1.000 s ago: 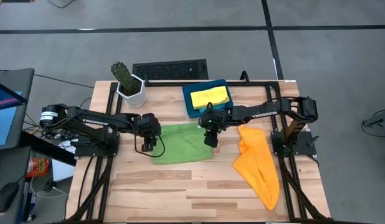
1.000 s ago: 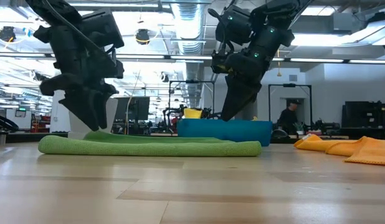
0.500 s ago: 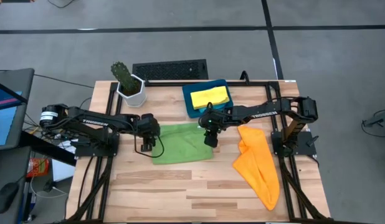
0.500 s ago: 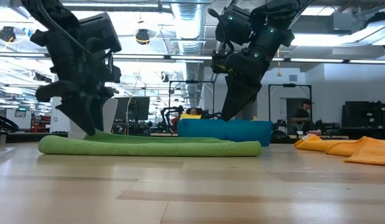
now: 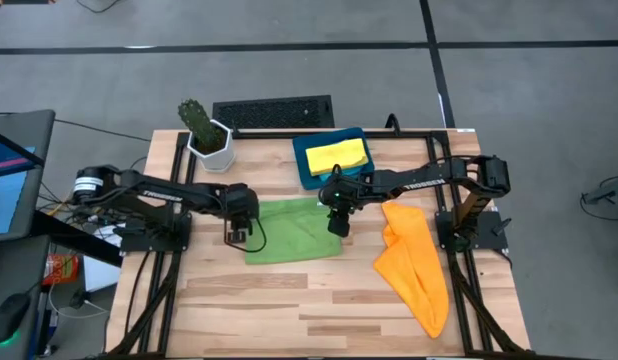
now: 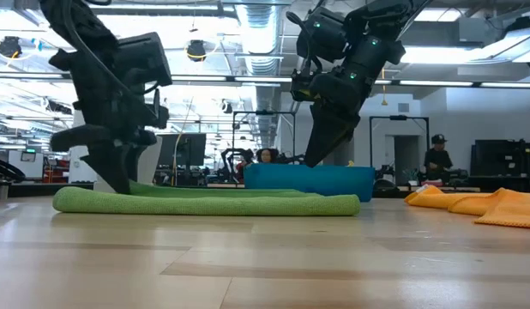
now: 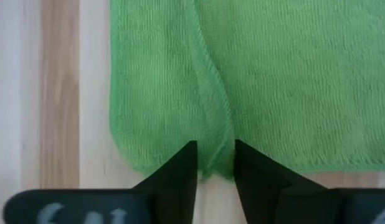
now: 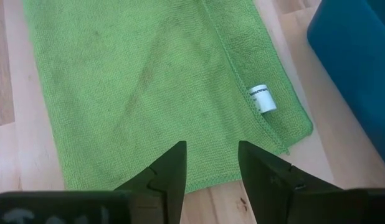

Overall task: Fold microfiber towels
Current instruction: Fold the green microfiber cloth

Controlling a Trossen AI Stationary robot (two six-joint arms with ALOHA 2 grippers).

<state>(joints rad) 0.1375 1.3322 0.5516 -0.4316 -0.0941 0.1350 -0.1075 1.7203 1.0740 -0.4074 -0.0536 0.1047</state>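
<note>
Your left gripper is down on the left edge of the green towel, its fingers pinching in around a raised seam ridge, though you cannot tell whether the cloth is truly caught. Your right gripper hangs with fingers apart over the towel's right edge, so only the left end looks set to lift into a fold. The orange towel lies crumpled to the right, the yellow towel sits in the dark-blue tray just behind, and the potted cactus stands well clear, so only the tray crowds the right arm.
</note>
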